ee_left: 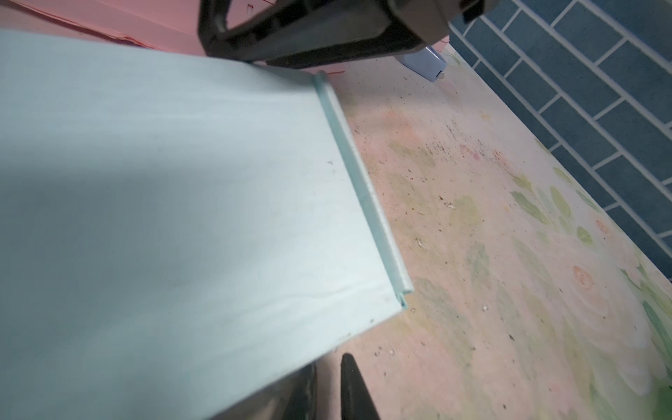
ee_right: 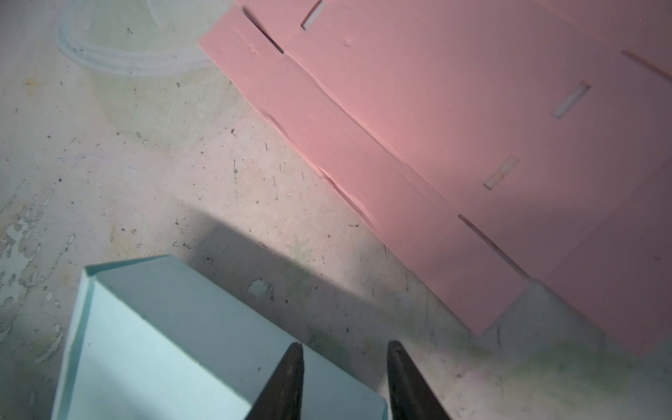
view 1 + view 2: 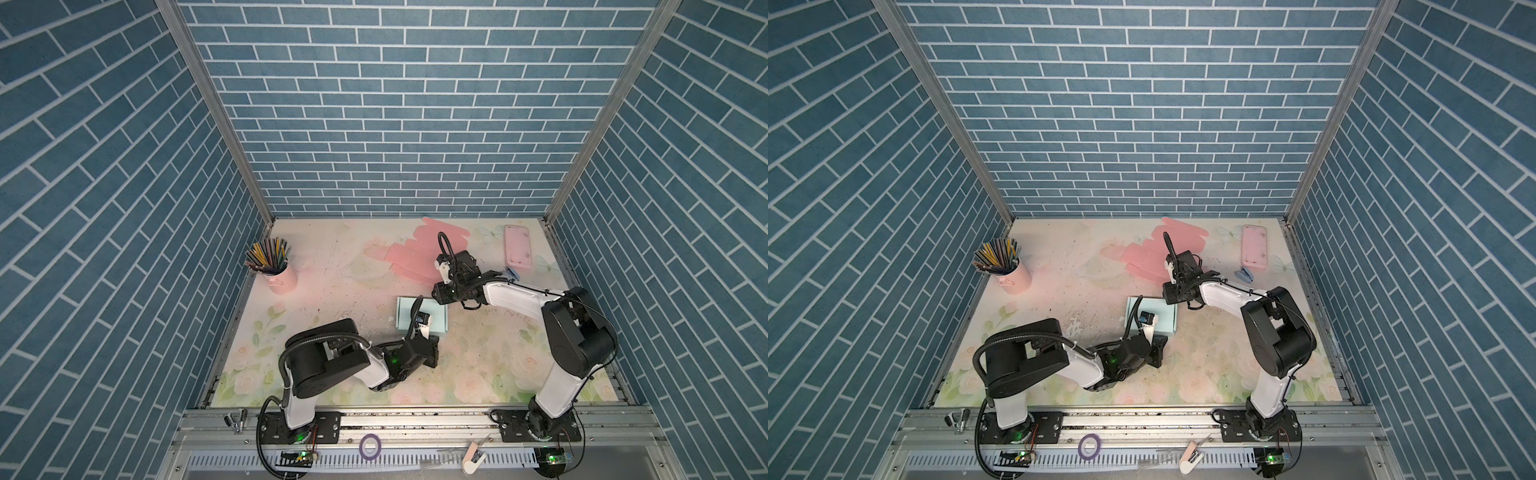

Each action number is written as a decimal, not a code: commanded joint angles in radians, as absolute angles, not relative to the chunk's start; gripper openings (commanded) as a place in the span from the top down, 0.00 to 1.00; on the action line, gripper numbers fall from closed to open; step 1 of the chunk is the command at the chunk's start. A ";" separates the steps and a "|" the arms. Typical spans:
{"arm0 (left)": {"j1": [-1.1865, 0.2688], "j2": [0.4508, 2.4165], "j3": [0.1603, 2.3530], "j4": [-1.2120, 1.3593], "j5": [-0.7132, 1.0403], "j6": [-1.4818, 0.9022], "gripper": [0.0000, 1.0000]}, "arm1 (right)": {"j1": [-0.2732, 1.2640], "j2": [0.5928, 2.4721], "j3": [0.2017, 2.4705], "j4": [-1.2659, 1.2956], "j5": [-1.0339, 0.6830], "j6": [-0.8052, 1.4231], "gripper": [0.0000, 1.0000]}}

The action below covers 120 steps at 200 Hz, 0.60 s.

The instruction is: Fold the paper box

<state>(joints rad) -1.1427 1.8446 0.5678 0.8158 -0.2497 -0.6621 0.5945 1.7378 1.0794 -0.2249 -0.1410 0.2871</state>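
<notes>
Paper box (image 3: pixel 405 311), pale blue, sits mid-counter (image 3: pixel 332 291), near a flat pink sheet (image 3: pixel 411 249). The left fingers (image 1: pixel 354 392) stand slightly parted at its edge (nothing between them). The right fingers (image 2: pixel 403 382) hang released over one corner.

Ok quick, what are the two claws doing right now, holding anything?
Left gripper: open a crack, holding nothing, at the edge of the blue box.
Right gripper: open, holding nothing.
</notes>
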 commanded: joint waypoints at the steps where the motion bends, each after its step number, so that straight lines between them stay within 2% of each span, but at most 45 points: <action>1: -1.128 1.729 0.543 0.664 -0.172 -0.686 0.77 | 0.598 1.652 1.091 -0.302 -0.094 0.295 0.51; 48: -1.123 1.421 0.551 0.258 0.004 -0.644 0.59 | 0.598 1.474 1.048 -0.331 -0.034 0.339 0.34; 69: -1.100 1.297 0.596 0.028 0.003 -0.585 0.54 | 0.599 1.361 0.955 -0.331 -0.028 0.396 0.31; 101: -0.888 1.196 0.630 -0.112 0.111 -0.496 0.45 | 0.605 1.187 0.772 -0.295 -0.073 0.528 0.29; 120: -0.763 1.203 0.661 -0.127 0.180 -0.444 0.35 | 0.622 1.127 0.693 -0.260 -0.111 0.614 0.27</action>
<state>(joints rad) -0.8871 1.2026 0.6247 0.0162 0.0837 -0.5293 0.6010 1.1839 0.7769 -0.2798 -0.0639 0.4530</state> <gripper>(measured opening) 0.613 0.715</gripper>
